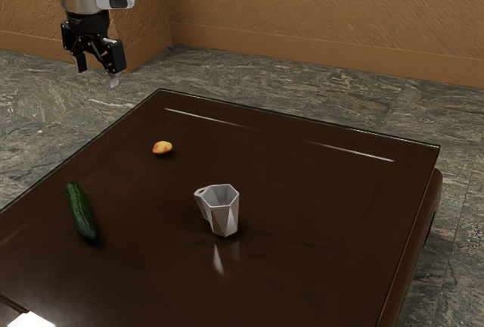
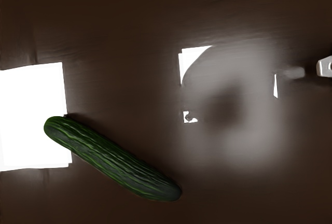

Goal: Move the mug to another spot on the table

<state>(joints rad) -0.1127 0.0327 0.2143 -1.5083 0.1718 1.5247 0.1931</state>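
gripper (image 1: pixel 97 68): way up in the air at the exterior view's left, over the left part of the table, fingers spread apart with nothing between them
cucumber (image 1: pixel 81 210): lying flat near the table's left edge in the exterior view, well apart from the mug; in the wrist view (image 2: pixel 111 164) it's toward the lower left, running diagonally
fruit (image 1: pixel 162 147): small yellow-red thing, sits farther back on the table, between the cucumber and mug but behind both
mug (image 1: pixel 219 207): white, faceted, standing upright around the middle of the table, so its long axis is vertical with the mouth facing up; handle sticks out toward the exterior view's left
table (image 1: pixel 318 206): dark and glossy, you can see the mug's reflection just under it
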